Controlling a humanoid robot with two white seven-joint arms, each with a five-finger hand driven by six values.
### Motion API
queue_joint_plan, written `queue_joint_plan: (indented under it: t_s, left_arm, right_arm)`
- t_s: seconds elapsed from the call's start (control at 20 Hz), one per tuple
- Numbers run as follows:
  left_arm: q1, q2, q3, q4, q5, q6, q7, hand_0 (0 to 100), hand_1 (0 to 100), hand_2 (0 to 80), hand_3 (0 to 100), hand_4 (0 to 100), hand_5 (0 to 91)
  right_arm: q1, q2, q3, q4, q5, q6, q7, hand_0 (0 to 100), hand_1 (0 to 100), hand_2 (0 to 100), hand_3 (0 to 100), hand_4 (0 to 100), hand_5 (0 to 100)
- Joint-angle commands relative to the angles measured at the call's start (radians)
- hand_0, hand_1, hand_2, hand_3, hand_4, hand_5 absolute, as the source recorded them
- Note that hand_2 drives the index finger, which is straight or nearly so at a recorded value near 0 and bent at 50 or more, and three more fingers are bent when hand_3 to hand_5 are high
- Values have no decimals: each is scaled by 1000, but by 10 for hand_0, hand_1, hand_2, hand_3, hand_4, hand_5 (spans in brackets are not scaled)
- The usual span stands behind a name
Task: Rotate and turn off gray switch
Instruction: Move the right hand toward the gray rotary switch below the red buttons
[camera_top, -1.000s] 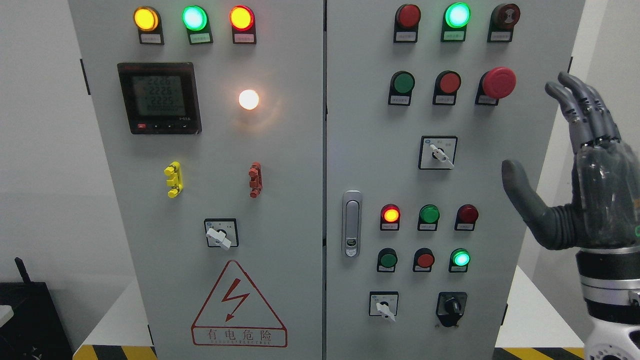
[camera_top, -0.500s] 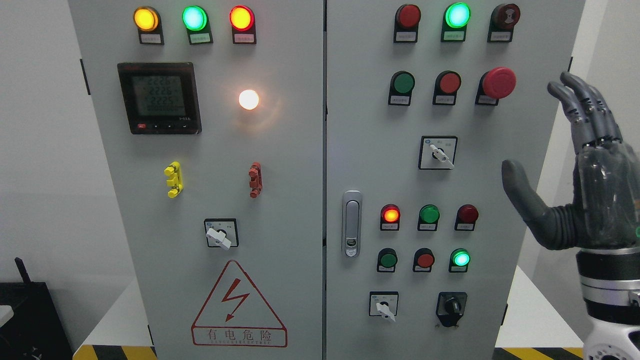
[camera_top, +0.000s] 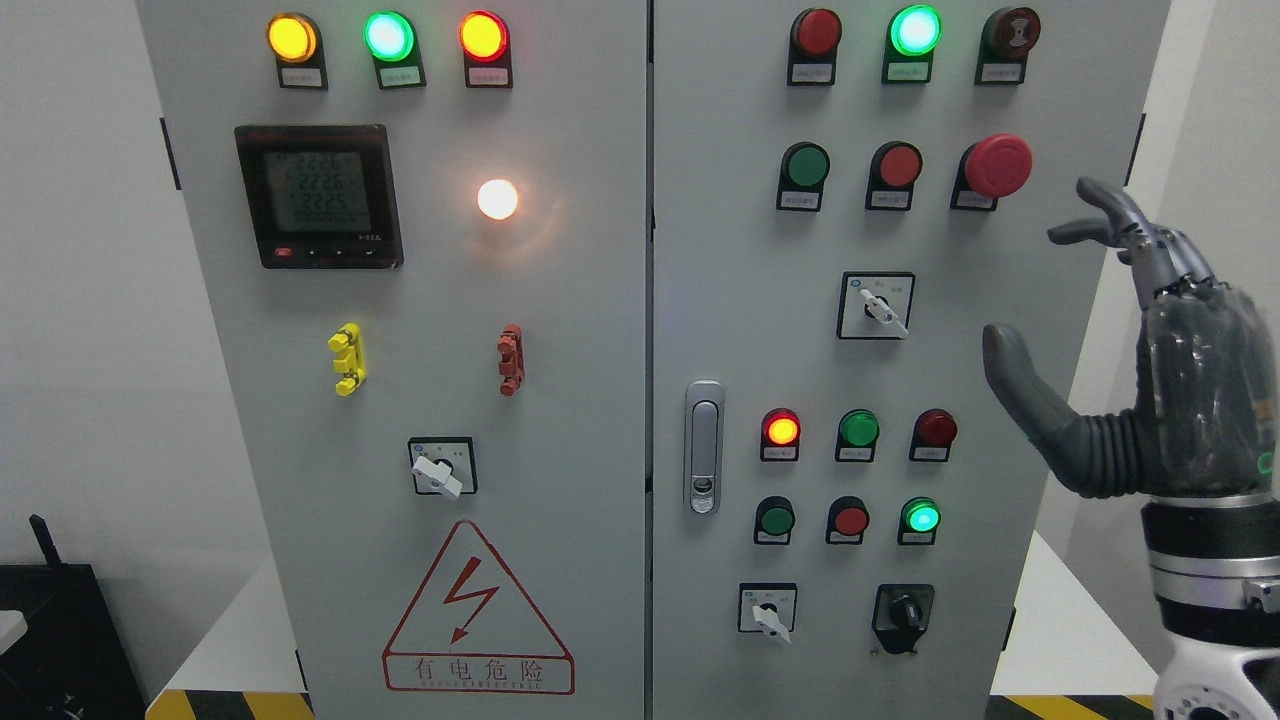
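The grey cabinet carries three white-grey rotary switches, each with its lever pointing down-right. One switch (camera_top: 878, 308) sits mid-height on the right door, another (camera_top: 768, 612) at that door's bottom, and the third (camera_top: 441, 470) on the left door. My right hand (camera_top: 1040, 290) hovers upright at the right door's edge, level with the mid-height switch and to its right. It is open and holds nothing: the thumb (camera_top: 1005, 355) points up-left and the long fingers (camera_top: 1100, 215) bend forward toward the panel. It touches no control. No left arm shows.
Close by the hand are a red mushroom button (camera_top: 996, 165), a black rotary knob (camera_top: 903, 612) and rows of lamps and push buttons (camera_top: 859, 428). A door latch (camera_top: 704, 447) sits by the centre seam. The left door has a lit meter (camera_top: 318, 195).
The right hand's long fingers have bent forward from nearly straight, and the hand has shifted slightly left toward the panel. All switch levers are unchanged.
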Motion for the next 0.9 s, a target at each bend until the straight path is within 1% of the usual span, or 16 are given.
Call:
queue_joint_plan:
  t_s: [0.0, 0.05, 0.15, 0.2, 0.4, 0.5, 0.6, 0.7, 0.85]
  left_arm:
    - [-9, 0, 8, -25, 20, 0, -1, 120, 389, 0, 0, 0, 0]
    - [-9, 0, 8, -25, 20, 0, -1, 120, 389, 0, 0, 0, 0]
    - [-9, 1, 8, -25, 20, 0, -1, 120, 389, 0, 0, 0, 0]
    - [-9, 1, 8, -25, 20, 0, -1, 120, 389, 0, 0, 0, 0]
    - [-9, 0, 8, -25, 20, 0, -1, 120, 389, 0, 0, 0, 0]
    - [-9, 1, 8, -25, 20, 1, -1, 120, 389, 0, 0, 0, 0]
    - [-9, 1, 8, -25, 20, 0, -1, 120, 389, 0, 0, 0, 0]
    - [-9, 0, 8, -25, 20, 0, -1, 120, 389, 0, 0, 0, 0]
    - [-9, 0, 8, -25, 20, 0, -1, 120, 389, 0, 0, 0, 0]
  right_arm:
    - [0, 25, 0, 12, -2, 36, 0, 224, 288, 369, 811, 913, 1000]
    - [0, 28, 0, 12, -2, 49, 1, 215, 281, 379, 821, 919, 1000]
    - [-2, 30, 1, 12, -2, 67, 3, 180, 273, 430, 847, 935, 1000]
    - [-2, 33, 4, 12, -2, 73, 6, 152, 275, 448, 852, 937, 1000]
    - [-2, 54, 36, 18, -2, 128, 6, 74, 265, 492, 885, 954, 1000]
    - [-5, 76, 47, 24, -2, 147, 6, 57, 269, 507, 902, 955, 1000]
    - [-7, 87, 56, 26, -2, 162, 6, 51, 272, 513, 913, 961, 1000]
    - [-8, 94, 72, 26, -2, 194, 6, 47, 277, 516, 919, 966, 1000]
    - [-11, 128, 82, 26, -2, 211, 7, 41, 300, 521, 921, 972, 1000]
